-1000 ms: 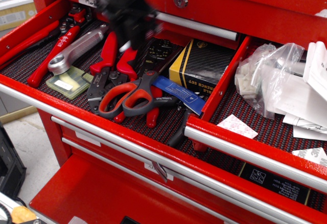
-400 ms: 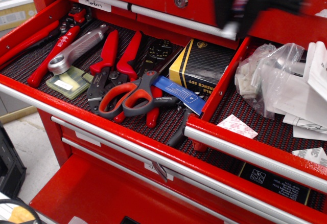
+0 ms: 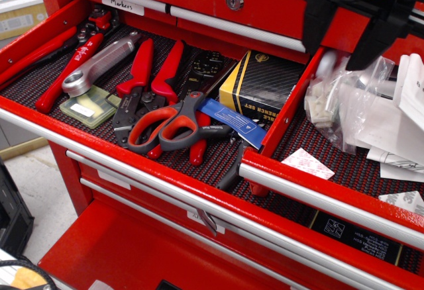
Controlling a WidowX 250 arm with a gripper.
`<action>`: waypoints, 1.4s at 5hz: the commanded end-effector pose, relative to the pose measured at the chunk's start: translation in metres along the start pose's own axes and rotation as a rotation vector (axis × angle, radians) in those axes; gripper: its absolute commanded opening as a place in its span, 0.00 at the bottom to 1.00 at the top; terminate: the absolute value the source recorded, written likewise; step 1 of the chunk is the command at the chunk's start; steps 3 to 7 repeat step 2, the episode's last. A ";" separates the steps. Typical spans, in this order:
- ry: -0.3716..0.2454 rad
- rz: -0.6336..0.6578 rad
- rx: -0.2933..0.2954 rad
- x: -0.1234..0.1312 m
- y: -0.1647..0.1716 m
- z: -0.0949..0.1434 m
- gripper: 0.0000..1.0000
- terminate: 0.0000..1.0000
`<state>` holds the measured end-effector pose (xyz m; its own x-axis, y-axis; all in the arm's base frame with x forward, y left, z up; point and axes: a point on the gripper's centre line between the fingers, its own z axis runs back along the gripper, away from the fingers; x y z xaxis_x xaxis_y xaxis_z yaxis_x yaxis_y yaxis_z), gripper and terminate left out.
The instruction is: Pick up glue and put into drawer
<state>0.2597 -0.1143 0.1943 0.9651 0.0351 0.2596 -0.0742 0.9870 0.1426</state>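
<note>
Glue [image 3: 329,63]: I make out only a pale, blurred shape below the two dark fingers, in the back left corner of the narrower drawer; I take it for the tube.
Jaws: the two black fingers hang down with a wide gap, and nothing sits in it. They do not pinch the tube; the view is clear enough to tell.
Gripper [image 3: 344,48]: it hangs at the top right, above the divider wall and the rear of the drawer [image 3: 311,200], just beside the clear bags [image 3: 344,98].
Step in hand: by my judgement, the carry is at its end and the tube has been let go into the drawer.
Next move: I'd lift straight up.
Risk: the fingers could catch on the slippery bags or on the divider.
Wider drawer [image 3: 40,114]: scissors [image 3: 169,126], red pliers [image 3: 142,81] and a yellow-and-black box [image 3: 262,85] lie there, well apart from the gripper.
</note>
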 end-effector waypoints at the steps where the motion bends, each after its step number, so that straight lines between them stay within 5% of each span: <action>1: -0.040 0.027 -0.024 0.009 -0.002 0.012 1.00 0.00; 2: -0.040 0.027 -0.024 0.009 -0.002 0.012 1.00 1.00; 7: -0.040 0.027 -0.024 0.009 -0.002 0.012 1.00 1.00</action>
